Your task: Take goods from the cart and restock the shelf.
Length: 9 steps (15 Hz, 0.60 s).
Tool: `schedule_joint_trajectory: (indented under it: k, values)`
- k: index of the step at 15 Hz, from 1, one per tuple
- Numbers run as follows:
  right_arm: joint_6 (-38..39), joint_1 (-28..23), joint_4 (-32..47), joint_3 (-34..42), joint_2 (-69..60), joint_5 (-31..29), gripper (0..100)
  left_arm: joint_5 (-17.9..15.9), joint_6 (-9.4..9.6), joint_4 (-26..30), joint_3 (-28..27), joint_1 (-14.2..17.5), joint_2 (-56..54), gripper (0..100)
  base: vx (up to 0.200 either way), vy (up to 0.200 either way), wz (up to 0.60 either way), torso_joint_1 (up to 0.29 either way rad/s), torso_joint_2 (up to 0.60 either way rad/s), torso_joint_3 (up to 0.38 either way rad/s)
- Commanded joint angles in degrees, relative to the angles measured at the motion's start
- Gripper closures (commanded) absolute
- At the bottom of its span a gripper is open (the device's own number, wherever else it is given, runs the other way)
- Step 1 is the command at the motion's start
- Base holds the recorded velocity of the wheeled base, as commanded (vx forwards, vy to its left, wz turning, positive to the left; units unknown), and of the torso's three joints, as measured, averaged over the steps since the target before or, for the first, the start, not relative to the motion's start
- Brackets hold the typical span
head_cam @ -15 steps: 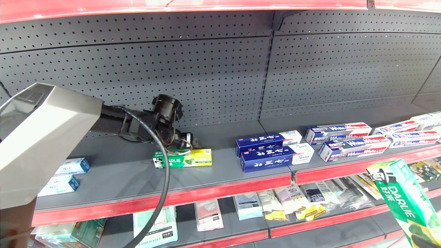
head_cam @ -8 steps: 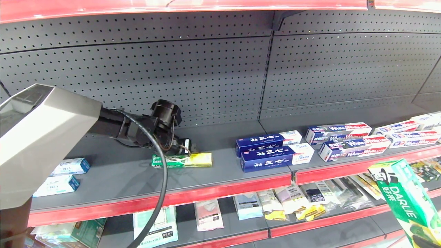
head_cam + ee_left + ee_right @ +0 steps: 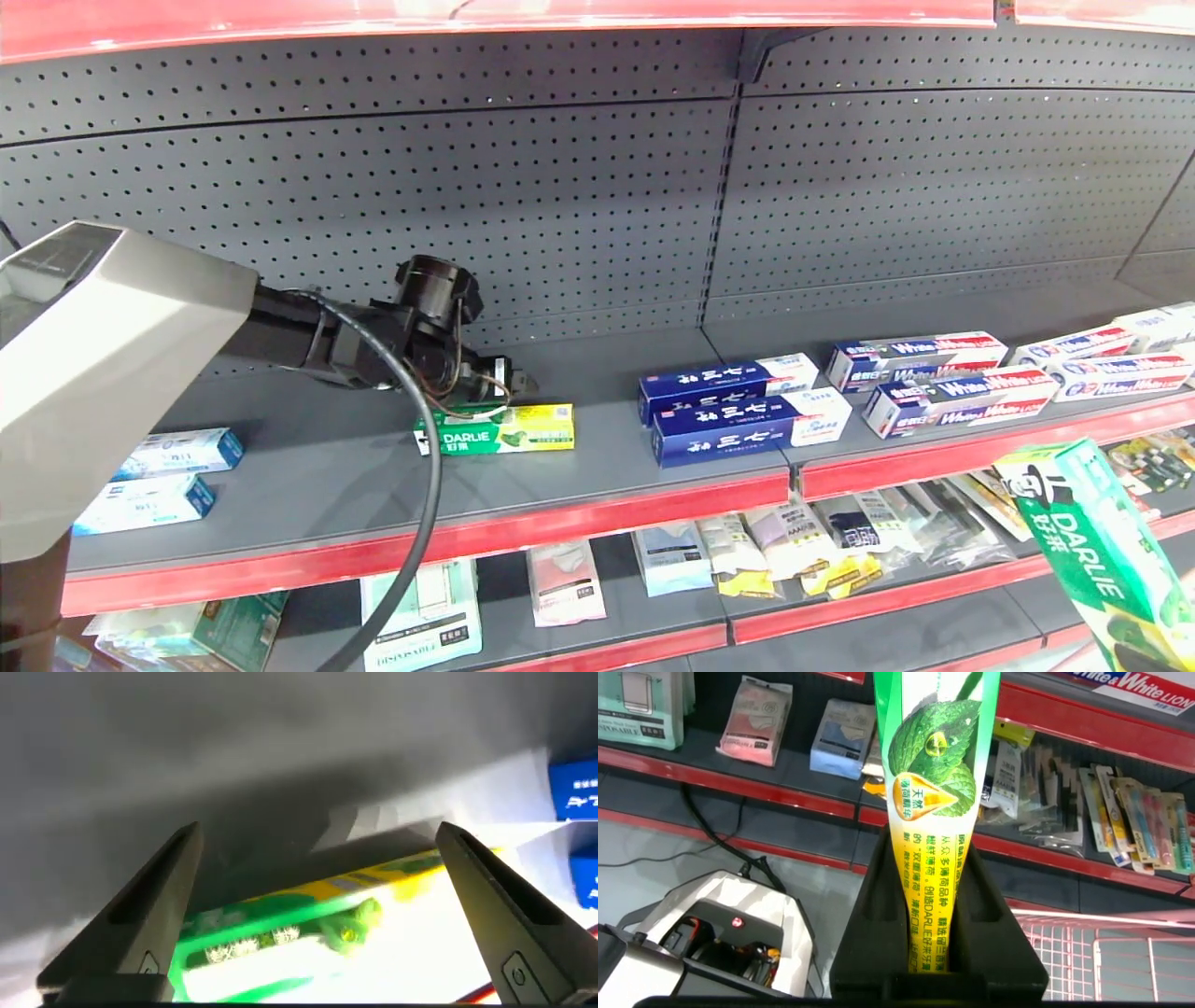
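A green and yellow toothpaste box (image 3: 495, 430) lies flat on the grey shelf (image 3: 308, 485), label up. My left gripper (image 3: 512, 379) hovers just behind and above it, open, and the box (image 3: 308, 933) lies free below the spread fingers (image 3: 163, 905). A second green toothpaste box (image 3: 1092, 555) is held upright at the lower right, below the shelf's front edge. My right gripper (image 3: 936, 868) is shut on that box (image 3: 938, 784) at its yellow end.
Two dark blue boxes (image 3: 742, 411) lie right of the placed box, then red-white-blue boxes (image 3: 934, 383). Small light blue boxes (image 3: 173, 476) sit at the shelf's left. Packets (image 3: 794, 551) fill the lower shelf. A red wire cart (image 3: 1148, 961) stands below.
The left gripper dipped onto the shelf box, then drew back and up a little, leaving it lying label up. The right-held box drifted slightly down.
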Motion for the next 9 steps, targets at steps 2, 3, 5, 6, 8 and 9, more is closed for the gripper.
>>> schedule_joint_trajectory:
  k: [2, 3, 5, 6, 8, 9]
  values:
    - [0.0, 0.0, 0.0, 0.1, 0.4, 0.0, 100, -1.3, 4.69, -0.5, 2.5, 2.6, -3.1, 0, 0.000, 0.000, 0.00, 0.000, 0.00, 0.000]
    - [0.0, 0.0, 0.0, 0.2, 0.7, 0.0, 100, -4.2, 7.33, -0.5, 4.1, 3.9, -4.8, 0, 0.000, 0.000, 0.00, 0.000, 0.00, 0.000]
    - [0.0, 0.0, 0.0, 0.2, 0.9, -0.1, 100, -9.2, 11.72, -1.3, 7.4, 6.1, -7.5, 0, 0.000, 0.000, 0.00, 0.000, 0.00, 0.000]
    - [0.0, 0.0, 0.0, 0.3, 0.9, -0.2, 100, -10.2, 13.04, -2.3, 9.1, 6.7, -8.3, 0, 0.000, 0.000, 0.00, 0.000, 0.00, 0.000]
    - [0.0, 0.0, 0.0, 0.7, 0.9, -0.2, 100, -14.3, 17.70, -9.3, 15.8, 9.6, -9.9, 0, 0.000, 0.000, 0.00, 0.000, 0.00, 0.000]
    - [0.0, 0.0, 0.0, 0.7, 0.9, -0.2, 100, -16.4, 19.46, -12.5, 18.7, 10.7, -10.3, 0, 0.000, 0.000, 0.00, 0.000, 0.00, 0.000]
